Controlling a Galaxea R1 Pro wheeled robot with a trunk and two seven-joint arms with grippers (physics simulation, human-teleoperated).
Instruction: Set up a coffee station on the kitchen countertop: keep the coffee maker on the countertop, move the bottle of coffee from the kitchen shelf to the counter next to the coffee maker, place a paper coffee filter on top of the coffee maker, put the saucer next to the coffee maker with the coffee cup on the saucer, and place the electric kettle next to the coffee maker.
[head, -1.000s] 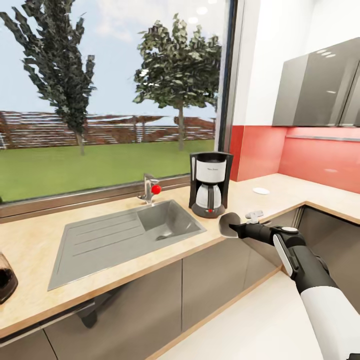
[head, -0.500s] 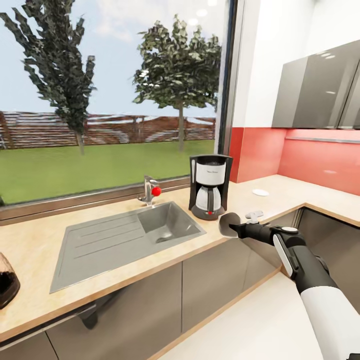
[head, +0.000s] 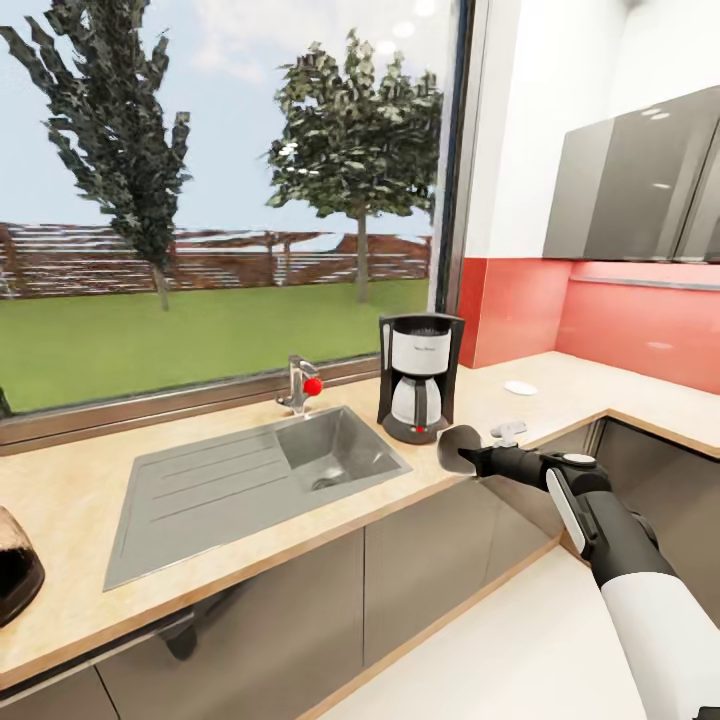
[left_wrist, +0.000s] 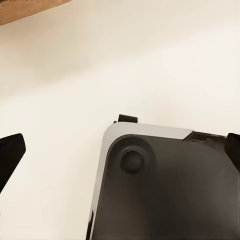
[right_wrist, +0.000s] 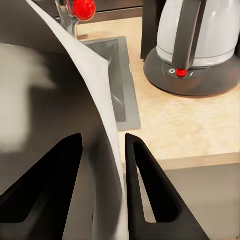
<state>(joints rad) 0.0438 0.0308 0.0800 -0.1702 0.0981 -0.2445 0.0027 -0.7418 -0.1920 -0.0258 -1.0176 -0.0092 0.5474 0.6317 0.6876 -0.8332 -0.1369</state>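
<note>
Currently the right gripper (head: 468, 458) is clamped on the paper coffee filter (head: 457, 446), held just in front of the coffee maker (head: 419, 376) on the kitchen countertop (head: 70, 480), presumably for lifting onto its top; the left gripper's (left_wrist: 120, 150) fingers stand apart, empty.

I am looking at a big window (head: 230, 200) showing trees, grass and a fence in daylight. A red backsplash (head: 600, 310) is running under glossy grey wall cabinets (head: 640, 180). The floor (head: 520, 650) is looking pale, maybe tiled; I cannot tell.
</note>
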